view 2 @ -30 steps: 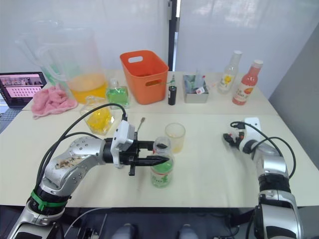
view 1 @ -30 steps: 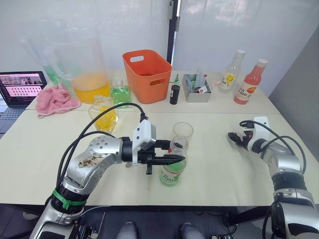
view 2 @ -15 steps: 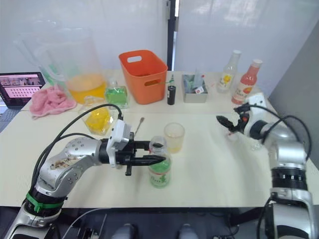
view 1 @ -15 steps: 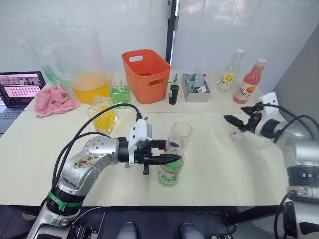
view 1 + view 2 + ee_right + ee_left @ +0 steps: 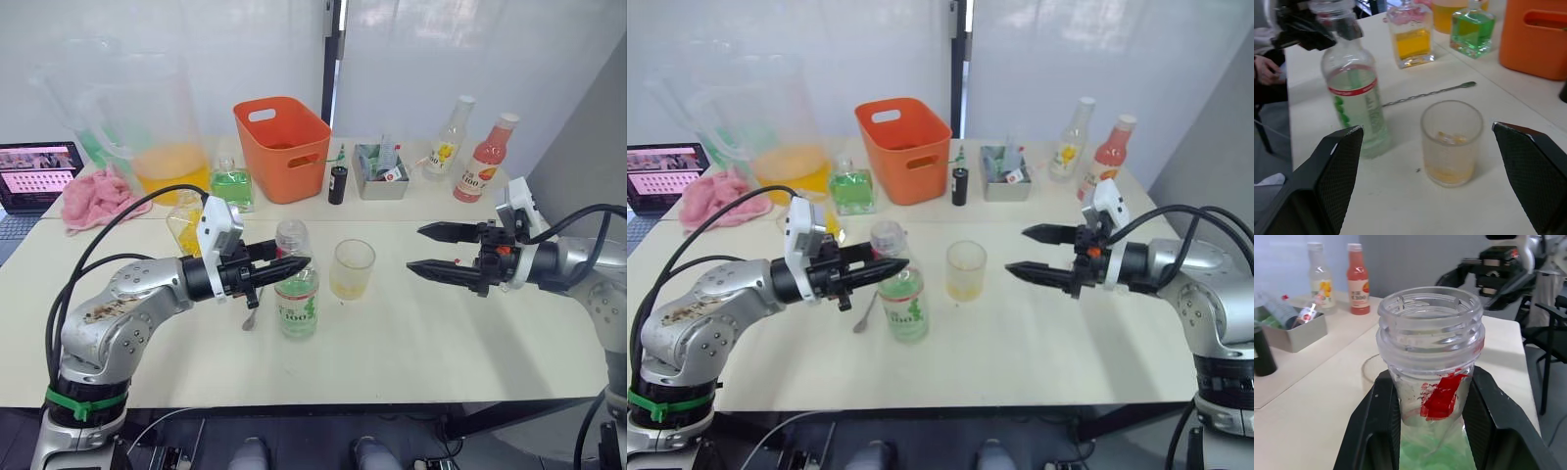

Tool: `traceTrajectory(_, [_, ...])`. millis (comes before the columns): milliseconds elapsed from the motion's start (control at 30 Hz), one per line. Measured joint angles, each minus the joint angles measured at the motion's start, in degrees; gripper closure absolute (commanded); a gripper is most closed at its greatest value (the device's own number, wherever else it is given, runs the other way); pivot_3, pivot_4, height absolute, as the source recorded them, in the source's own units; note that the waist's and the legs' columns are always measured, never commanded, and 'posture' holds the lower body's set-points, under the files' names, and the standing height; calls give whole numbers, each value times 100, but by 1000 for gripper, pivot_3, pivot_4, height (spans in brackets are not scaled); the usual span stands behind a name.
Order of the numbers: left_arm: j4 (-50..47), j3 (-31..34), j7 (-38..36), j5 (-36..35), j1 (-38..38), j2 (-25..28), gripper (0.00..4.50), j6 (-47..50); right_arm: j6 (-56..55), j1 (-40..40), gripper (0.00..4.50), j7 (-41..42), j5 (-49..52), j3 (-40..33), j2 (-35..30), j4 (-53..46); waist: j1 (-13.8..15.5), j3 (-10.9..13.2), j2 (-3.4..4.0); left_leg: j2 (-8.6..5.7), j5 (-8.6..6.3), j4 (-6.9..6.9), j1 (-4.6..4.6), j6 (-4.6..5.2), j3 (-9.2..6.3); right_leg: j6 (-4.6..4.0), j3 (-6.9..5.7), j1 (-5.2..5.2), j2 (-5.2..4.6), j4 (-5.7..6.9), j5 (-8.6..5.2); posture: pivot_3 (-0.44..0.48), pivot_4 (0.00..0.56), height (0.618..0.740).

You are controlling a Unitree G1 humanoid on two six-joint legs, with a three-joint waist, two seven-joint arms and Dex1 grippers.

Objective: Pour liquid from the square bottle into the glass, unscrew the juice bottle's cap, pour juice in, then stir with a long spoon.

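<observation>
While the right pincer (image 5: 423, 249) has swung in wide open, the left pincer (image 5: 291, 265) grips the uncapped bottle (image 5: 295, 284) beside the glass (image 5: 353, 269), ready to pour.

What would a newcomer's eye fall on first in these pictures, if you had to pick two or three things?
Most likely the uncapped juice bottle at mid-table, its neck gripped by the left hand. Next, the right hand, spread wide open and pointing at the glass beside the bottle. Behind them, the bright orange bin stands at the back.
</observation>
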Motion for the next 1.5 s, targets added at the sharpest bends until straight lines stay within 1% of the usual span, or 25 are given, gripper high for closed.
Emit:
traceTrajectory(133, [149, 67, 135, 71, -245, 153, 3274, 19, 205, 178, 56, -67, 328, -43, -17, -348, 66, 1, -1, 0, 0, 1, 0, 0, 0, -2, 0, -1, 0, -2, -1, 0, 150, 738])
traceTrajectory(300, [566, -28, 259, 461, -779, 237, 3274, -24, 280, 445, 56, -294, 540, -149, -17, -656, 108, 1, -2, 0, 0, 0, -1, 0, 0, -1, 0, -1, 0, -2, 0, 0, 150, 738])
traceTrajectory(400, [930, -326, 205, 835, -1110, 266, 3274, -174, 286, 584, 56, -528, 654, -252, 3, -822, 126, 1, -3, -1, 0, 0, -3, 0, 0, -1, -1, -2, 0, -3, 1, 0, 150, 738])
traceTrajectory(500, [1455, -638, 98, 1310, -1426, 233, 3274, -576, 290, 807, 56, -789, 738, -363, 84, -1002, 125, 2, -4, -1, 0, 0, -3, 0, 0, -1, -1, -2, 1, -3, 1, 0, 150, 738])
traceTrajectory(633, [2274, -1037, 148, 1992, -2051, -90, 3274, -1067, 314, 1091, 56, -1155, 905, -525, 138, -1298, 150, 3, -5, -2, 0, 1, -6, 0, 0, 0, -1, -1, 0, -4, 3, 0, 150, 738])
traceTrajectory(800, [3084, -1396, 115, 2471, -2646, -599, 3274, -1437, 448, 1348, 56, -1498, 1108, -655, 111, -1530, 167, 4, -7, -2, 0, 1, -10, 0, 0, 0, -1, -3, 0, -5, 3, 0, 150, 738])
traceTrajectory(933, [3813, -1555, 23, 2896, -2955, -954, 3274, -2408, 484, 1500, 56, -1758, 1242, -912, 71, -1673, 169, 6, -10, -2, 0, 0, -13, 0, 0, -6, 0, -5, 1, -6, 7, 0, 150, 738])
traceTrajectory(1100, [4806, -1883, 124, 3867, -3360, -1134, 3274, -4110, 591, 1769, 56, -2140, 1542, -1056, 72, -1957, 158, 6, -10, -3, 0, 0, -12, 0, 0, -6, 1, -3, 0, -7, 7, 0, 150, 738])
traceTrajectory(1200, [5458, -2166, 433, 4607, -3438, -1176, 3274, -5186, 601, 1842, 56, -2359, 1578, -1124, 74, -2063, 161, 6, -10, -3, 0, 0, -12, 0, 0, -4, 1, -3, 0, -8, 8, 0, 150, 738])
traceTrajectory(1267, [5904, -2420, 769, 5217, -3471, -1174, 3274, -5917, 602, 1858, 56, -2478, 1670, -1129, 81, -2090, 170, 6, -11, -3, 0, 0, -13, 0, 0, -4, 1, -3, 0, -8, 8, 0, 150, 738])
traceTrajectory(1333, [6306, -2603, 1081, 5655, -3538, -1199, 3274, -6434, 601, 1845, 56, -2610, 1737, -1119, 130, -2118, 183, 6, -11, -3, 0, 0, -15, 0, 0, -3, 0, -4, 0, -9, 9, 0, 150, 738])
traceTrajectory(1367, [6563, -2654, 1237, 5824, -3593, -1261, 3274, -6656, 601, 1822, 56, -2689, 1768, -1100, 166, -2141, 194, 6, -12, -4, 0, 0, -18, 0, 0, -2, 1, -5, -1, -10, 9, 0, 150, 738])
traceTrajectory(1500, [7031, -2689, 1588, 6133, -3723, -1405, 3274, -7093, 601, 1792, 56, -2845, 1790, -1054, 178, -2204, 222, 7, -12, -5, 0, 1, -27, 0, 0, -1, 0, -10, -1, -11, 10, 0, 150, 738])
